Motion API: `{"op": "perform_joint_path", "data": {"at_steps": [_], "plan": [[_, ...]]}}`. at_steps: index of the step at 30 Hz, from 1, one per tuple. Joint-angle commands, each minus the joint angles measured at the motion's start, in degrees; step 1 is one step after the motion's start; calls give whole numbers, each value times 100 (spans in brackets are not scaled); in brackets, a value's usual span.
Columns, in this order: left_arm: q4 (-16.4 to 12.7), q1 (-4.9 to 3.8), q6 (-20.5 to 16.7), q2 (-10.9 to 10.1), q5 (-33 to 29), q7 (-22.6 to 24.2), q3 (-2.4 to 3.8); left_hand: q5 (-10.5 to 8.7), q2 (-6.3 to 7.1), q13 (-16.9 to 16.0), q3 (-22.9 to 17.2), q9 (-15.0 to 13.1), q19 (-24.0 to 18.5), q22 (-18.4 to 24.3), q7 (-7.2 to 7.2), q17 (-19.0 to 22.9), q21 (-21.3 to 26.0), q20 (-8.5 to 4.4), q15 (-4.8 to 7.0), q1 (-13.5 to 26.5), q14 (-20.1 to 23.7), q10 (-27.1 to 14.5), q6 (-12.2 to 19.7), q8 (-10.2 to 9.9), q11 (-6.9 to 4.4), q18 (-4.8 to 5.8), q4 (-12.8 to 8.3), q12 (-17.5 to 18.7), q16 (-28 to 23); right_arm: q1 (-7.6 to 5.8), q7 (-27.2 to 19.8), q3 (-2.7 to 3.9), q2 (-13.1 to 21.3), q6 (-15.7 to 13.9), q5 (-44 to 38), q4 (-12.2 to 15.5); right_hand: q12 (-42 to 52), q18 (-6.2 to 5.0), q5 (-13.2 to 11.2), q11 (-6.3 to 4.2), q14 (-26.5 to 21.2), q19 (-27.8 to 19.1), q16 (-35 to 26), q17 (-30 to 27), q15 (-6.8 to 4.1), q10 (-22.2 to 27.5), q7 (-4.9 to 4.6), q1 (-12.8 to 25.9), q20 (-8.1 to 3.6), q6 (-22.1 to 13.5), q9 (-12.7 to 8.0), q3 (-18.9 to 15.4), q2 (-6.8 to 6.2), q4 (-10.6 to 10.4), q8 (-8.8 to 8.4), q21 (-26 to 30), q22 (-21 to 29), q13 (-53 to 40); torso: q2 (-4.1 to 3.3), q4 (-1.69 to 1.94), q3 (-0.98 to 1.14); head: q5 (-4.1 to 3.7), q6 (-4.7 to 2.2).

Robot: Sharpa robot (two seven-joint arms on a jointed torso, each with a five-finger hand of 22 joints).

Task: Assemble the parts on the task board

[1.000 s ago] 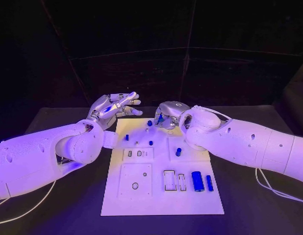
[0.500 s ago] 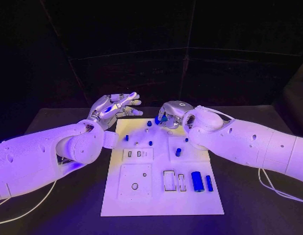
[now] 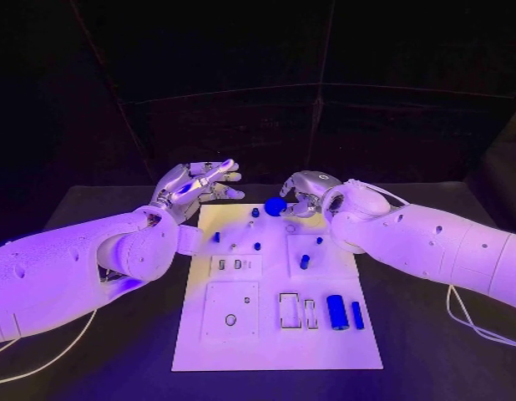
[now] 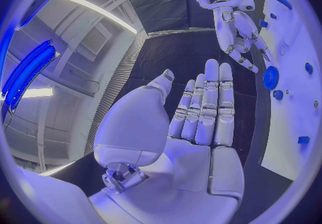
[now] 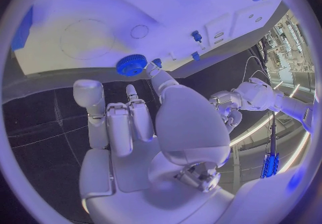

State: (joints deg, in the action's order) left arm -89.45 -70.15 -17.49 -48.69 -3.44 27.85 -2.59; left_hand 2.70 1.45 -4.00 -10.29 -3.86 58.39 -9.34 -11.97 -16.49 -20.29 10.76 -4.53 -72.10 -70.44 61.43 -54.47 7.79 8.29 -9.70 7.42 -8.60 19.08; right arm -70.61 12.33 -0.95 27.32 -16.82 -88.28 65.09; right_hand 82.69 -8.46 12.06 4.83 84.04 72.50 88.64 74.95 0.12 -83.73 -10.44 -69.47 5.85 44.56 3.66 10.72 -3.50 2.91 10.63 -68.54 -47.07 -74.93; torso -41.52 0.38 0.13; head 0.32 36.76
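Right hand (image 3: pixel 304 192) is up over the far end of the task board (image 3: pixel 210 338), and it has let go of a small blue toothed wheel (image 3: pixel 275 205), a gear by the look of it, just off the open fingertips on the side facing the other hand. From the right wrist view that gear (image 5: pixel 131 65) sits just beyond the tip of one finger and the thumb, right at the board's edge (image 5: pixel 80 68). Left hand (image 3: pixel 194 186) hangs off the board's far corner, just across from the right hand, released, holding nothing; the left wrist view shows its fingers (image 4: pixel 208 106) lying straight and side by side with the thumb apart, and the right hand (image 4: pixel 238 34) with the gear (image 4: pixel 271 77) beyond them. On the board nearest the right hand, a few small blue pegs (image 3: pixel 255 212) stand upright in their holes. Further back toward the robot, a row of little recesses carries small pale pieces I cannot make out. Closest to the robot, two blue cylinders (image 3: pixel 336 311) lie side by side on the board's right portion, beside a rectangular pocket (image 3: pixel 288 308) in the white plate that looks unfilled.
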Motion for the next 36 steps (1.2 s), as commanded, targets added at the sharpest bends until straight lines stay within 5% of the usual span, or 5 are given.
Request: {"op": "perform_joint_path", "data": {"at_steps": [1, 10, 36], "plan": [[7, -4, 96, 10, 14, 23, -1, 8, -72, 5, 11, 6, 37, 8, -9, -5, 4, 9, -1, -8, -3, 20, -19, -39, 6, -73, -30, 36, -36, -18, -325, 6, -76, 327, 528, -207, -20, 77, 61, 46, 511, 5, 7, 1117, 56, 18, -2, 64, 56, -87, 5, -116, -31, -51, -45, 33, 9, -552, -9, 12, -2, 1, -9], [32, -4, 110, 39, 14, 15, -5, 8, -72, 5, 11, 6, 37, 8, -9, -5, 4, 9, -1, -8, -3, 20, -19, -39, 6, -73, -30, 36, -36, -21, -520, 8, -309, 675, 828, -634, -22, 73, 75, 56, 511, -8, 7, 1119, 65, 25, -11, 90, 67, -110, 10, -180, -1, -104, -48, 41, 30, -550, -9, 7, 0, 28, 9], [76, -4, 119, 53, 15, 4, -25, 9, -87, 5, -2, 6, 39, 13, -5, -28, 10, 8, 0, -35, 1, 30, -25, -50, 4, -73, -67, 54, -45, -90, -622, 19, -419, 244, 995, -820, 0, 76, 113, 69, 518, 1, 19, 1150, 78, 14, -24, 103, 81, -87, 21, -239, 95, -182, -21, 21, 6, -576, -3, 2, 7, 70, 25]]}}
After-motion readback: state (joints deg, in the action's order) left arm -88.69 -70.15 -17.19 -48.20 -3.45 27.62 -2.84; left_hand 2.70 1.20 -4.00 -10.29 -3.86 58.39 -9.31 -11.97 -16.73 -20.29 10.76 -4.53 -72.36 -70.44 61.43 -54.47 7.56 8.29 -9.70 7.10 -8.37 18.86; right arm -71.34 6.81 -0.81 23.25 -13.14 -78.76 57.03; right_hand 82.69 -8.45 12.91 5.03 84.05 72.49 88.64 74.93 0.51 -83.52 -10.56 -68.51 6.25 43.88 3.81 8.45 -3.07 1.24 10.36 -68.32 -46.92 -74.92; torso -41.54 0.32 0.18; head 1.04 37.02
